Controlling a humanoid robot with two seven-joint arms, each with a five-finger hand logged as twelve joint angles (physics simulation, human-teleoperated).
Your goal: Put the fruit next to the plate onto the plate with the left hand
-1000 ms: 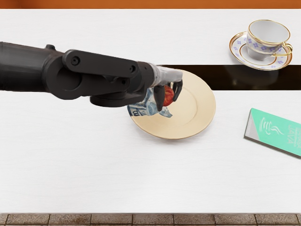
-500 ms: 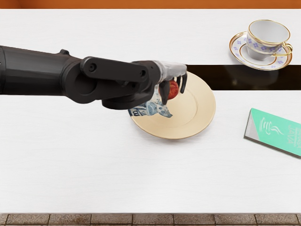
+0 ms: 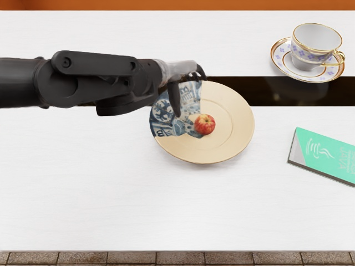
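Fingers of the left hand hang loosely spread and grasp nothing, poised over the upper left rim of the plate, clear of the apple. Apple rests upright on the plate near its centre, just right of a blue-and-white patterned item that overlaps the plate's left edge; what that item is cannot be told. Elsewhere on the worktop, well apart from the plate: cup on saucer at far right, green booklet at right edge.
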